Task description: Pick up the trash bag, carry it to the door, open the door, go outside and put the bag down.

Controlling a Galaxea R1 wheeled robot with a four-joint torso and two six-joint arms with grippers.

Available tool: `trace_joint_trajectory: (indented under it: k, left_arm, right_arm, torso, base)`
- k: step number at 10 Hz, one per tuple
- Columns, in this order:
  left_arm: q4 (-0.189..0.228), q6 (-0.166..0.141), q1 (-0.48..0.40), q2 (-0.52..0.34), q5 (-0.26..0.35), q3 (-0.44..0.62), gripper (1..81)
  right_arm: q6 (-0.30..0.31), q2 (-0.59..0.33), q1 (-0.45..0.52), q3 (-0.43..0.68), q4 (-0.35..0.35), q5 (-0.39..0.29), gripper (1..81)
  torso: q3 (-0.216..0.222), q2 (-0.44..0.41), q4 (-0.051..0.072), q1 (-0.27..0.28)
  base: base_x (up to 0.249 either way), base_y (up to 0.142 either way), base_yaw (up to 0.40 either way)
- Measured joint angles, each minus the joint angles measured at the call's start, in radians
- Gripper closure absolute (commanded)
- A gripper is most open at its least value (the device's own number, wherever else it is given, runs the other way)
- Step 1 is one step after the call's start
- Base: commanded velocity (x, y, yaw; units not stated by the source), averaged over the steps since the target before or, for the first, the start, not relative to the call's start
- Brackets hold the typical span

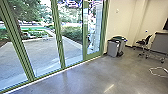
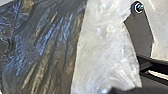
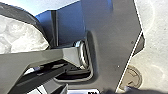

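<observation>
Apparently toting trash bag [image 2: 47,52] close by L end effector, prob. nearer than R, w/ green-framed glass [image 1: 59,37] ahead-left, can't tell either's grip.

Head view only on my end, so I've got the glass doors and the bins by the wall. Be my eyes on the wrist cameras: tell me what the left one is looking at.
Observer: Dark, shiny, crinkled plastic, which looks like the trash bag.

Operator: Tell me if it's dark all over.

Observer: No, a pale, whitish stretch of plastic is right beside the dark part; I can't tell whether both belong to one bag.

Operator: Check the right wrist view for me.

Observer: Pale, crinkled plastic is in that view too, with a dark band bordering it. I can't tell from there what is holding it.
</observation>
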Motion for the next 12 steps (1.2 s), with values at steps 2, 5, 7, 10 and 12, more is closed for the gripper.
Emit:
trace_joint_trajectory:
  k: [2,5,7,10,12]
  left_arm:
    - [0.0,0.0,0.0,0.0,0.0,0.0,81.1]
    - [0.0,0.0,0.0,0.0,0.0,0.0,81.1]
    - [0.0,0.0,0.0,0.0,0.0,0.0,81.1]
    - [0.0,0.0,0.0,0.0,0.0,0.0,81.1]
    - [0.0,0.0,0.0,0.0,0.0,0.0,81.1]
  right_arm:
    - [0.0,0.0,0.0,0.0,0.0,0.0,1.0]
    - [0.0,0.0,0.0,0.0,0.0,0.001,1.0]
    - [0.0,0.002,-0.001,0.0,0.0,0.001,1.0]
    - [0.0,0.001,0.0,0.0,0.0,0.001,1.0]
    - [0.0,0.001,0.0,0.0,0.0,0.001,1.0]
  torso:
    - [0.0,0.0,0.0,0.0]
    - [0.0,0.0,0.0,0.0]
    - [0.0,0.0,0.0,0.0]
    - [0.0,0.0,0.0,0.0]
    - [0.0,0.0,0.0,0.0]
  base:
    - [0.152,-0.117,0.0]
    - [0.152,-0.097,0.0]
    - [0.152,-0.084,0.0]
    - [0.152,-0.077,0.0]
    - [0.152,-0.075,0.0]
